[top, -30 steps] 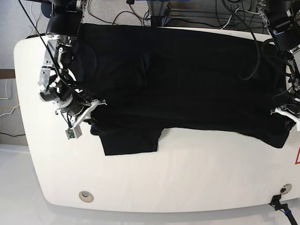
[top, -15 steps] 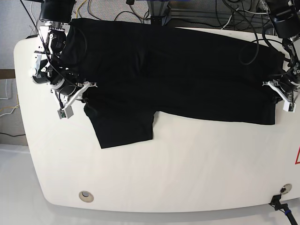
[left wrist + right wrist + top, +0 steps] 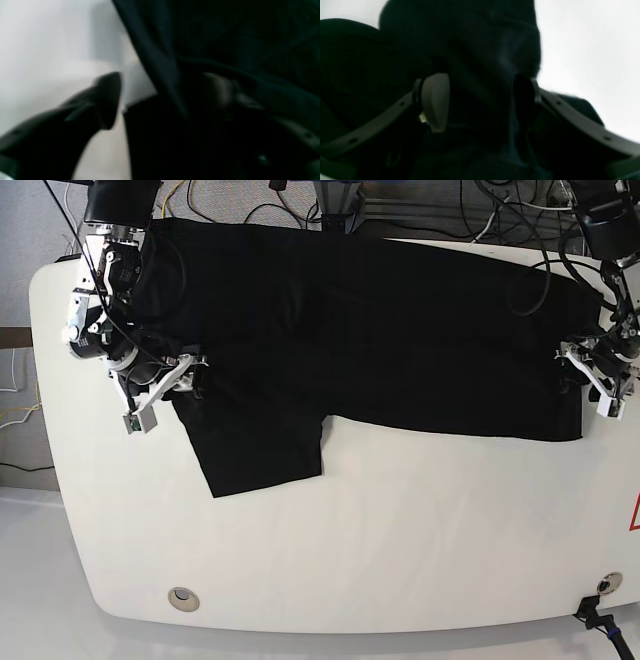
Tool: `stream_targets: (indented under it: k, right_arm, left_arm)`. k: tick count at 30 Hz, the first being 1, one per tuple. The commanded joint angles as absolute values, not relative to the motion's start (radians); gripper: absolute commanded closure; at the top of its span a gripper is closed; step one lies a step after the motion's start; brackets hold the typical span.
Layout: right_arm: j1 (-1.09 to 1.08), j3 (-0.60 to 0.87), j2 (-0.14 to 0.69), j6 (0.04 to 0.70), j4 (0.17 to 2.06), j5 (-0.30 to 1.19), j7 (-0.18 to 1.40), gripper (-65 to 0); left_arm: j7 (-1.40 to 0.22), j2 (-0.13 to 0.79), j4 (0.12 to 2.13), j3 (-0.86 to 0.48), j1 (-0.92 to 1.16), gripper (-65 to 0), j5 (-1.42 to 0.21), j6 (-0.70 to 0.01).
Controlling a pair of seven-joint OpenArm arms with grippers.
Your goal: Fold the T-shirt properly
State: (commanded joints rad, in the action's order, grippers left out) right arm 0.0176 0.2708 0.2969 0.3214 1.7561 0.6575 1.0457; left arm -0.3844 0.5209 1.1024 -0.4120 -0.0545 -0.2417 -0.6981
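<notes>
Since half a second earlier, the T-shirt point(image 3: 370, 330) had been drawn slightly toward the far table point(image 3: 400, 540) edge, its one visible sleeve shifted left. One black T-shirt was seen, spread across the white table's far half. Two grippers were counted. The right gripper point(image 3: 182, 375) had its fingers point(image 3: 435, 101) apart with cloth between them; the left gripper point(image 3: 590, 375) was likewise parted around a fold.
</notes>
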Motion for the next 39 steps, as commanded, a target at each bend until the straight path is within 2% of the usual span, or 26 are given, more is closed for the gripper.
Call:
stream_targets:
  k: [2, 9, 14, 18, 21, 32, 34, 39]
  right_arm:
    - [-0.001, 0.271, 0.297, 0.321, 1.755, 0.657, 1.044, -38.8]
    - [-0.107, 0.271, 0.295, 0.321, 1.692, 0.651, 1.041, -38.8]
    - [-0.166, 0.271, 0.295, 0.321, 1.624, 0.651, 1.038, -38.8]
    - [-0.165, 0.271, 0.295, 0.321, 1.606, 0.651, 0.997, -38.8]
    - [-0.16, 0.271, 0.295, 0.321, 1.606, 0.651, 0.995, -38.8]
    - [-0.143, 0.271, 0.302, 0.321, 1.606, 0.651, 0.995, -38.2]
    - [-0.143, 0.271, 0.3, 0.321, 1.606, 0.651, 0.995, -36.6]
    - [-0.145, 0.271, 0.302, 0.321, 1.606, 0.651, 0.995, -33.9]
  left_arm:
    - [-0.384, 0.53, 1.102, -0.412, -0.09, -54.1, -0.242, -0.698]
    - [-0.384, 0.527, 1.082, -0.41, -0.223, -54.1, -0.24, -0.698]
    - [-0.383, 0.527, 0.908, -0.314, -0.318, -54.1, -0.242, -0.684]
    - [-0.354, 0.512, 0.769, -0.303, -0.378, -54.1, -0.24, -0.684]
    - [-0.308, 0.498, 0.684, -0.303, -0.407, -54.1, -0.168, -0.682]
    - [-0.275, 0.475, 0.595, -0.305, -0.415, -52.9, -0.085, -0.682]
    - [-0.277, 0.473, 0.595, -0.305, -0.414, -43.0, -0.085, -0.682]
    - [-0.277, 0.456, 0.598, -0.305, -0.414, -0.7, -0.085, -0.682]
